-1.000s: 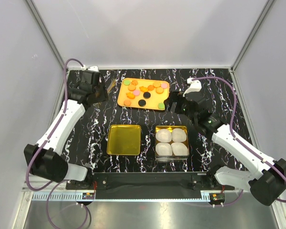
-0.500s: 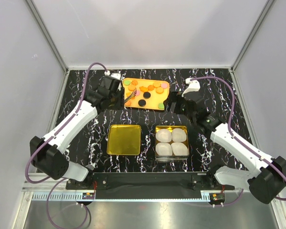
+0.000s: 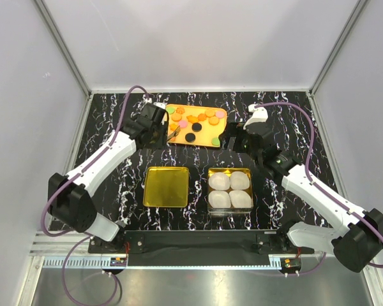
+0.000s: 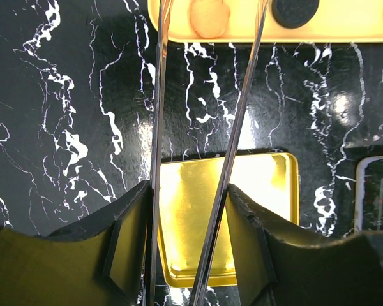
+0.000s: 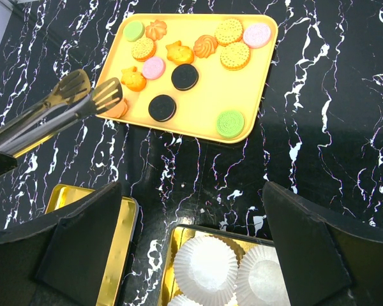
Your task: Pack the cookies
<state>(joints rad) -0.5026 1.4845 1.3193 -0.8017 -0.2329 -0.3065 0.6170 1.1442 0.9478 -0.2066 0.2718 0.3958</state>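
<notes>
Cookies (image 5: 184, 76) all sit loose on the orange tray (image 5: 198, 105), none packed yet. Mixed lot: two black rounds mid-tray, a green one at the tray's near-right part, the pink and orange ones further back

Left gripper (image 4: 186, 188) is clamped on a pair of metal tongs (image 4: 232, 146), its fingers pressed against the outsides of the two arms. The tong blades stand apart and hold nothing. Right gripper (image 5: 191, 191) is spread wide and empty, hovering off the tray's near-right side

Key relation: the tongs' long axis runs from off the tray's left edge in toward the tray, tips just over its near-left corner. An orange cookie (image 4: 207, 16) lies straight ahead of the tips at that corner. In the left wrist view it shows between the two blades; in the right wrist view one tip partly covers it. Cannot tell if metal touches it. The left arm is clearly the nearer one and has the tool

Judgement: step in hand is the first pick. The next move needs the blades to straddle that cookie and squeeze, then carry it to the tin (image 5: 233, 244) with white paper cups (image 5: 209, 260) near-right of the tray. The gold lid (image 4: 255, 185) lies directly near of the tray. Risk: a thin flat piece may skid on the tray or tip out of the blades
</notes>
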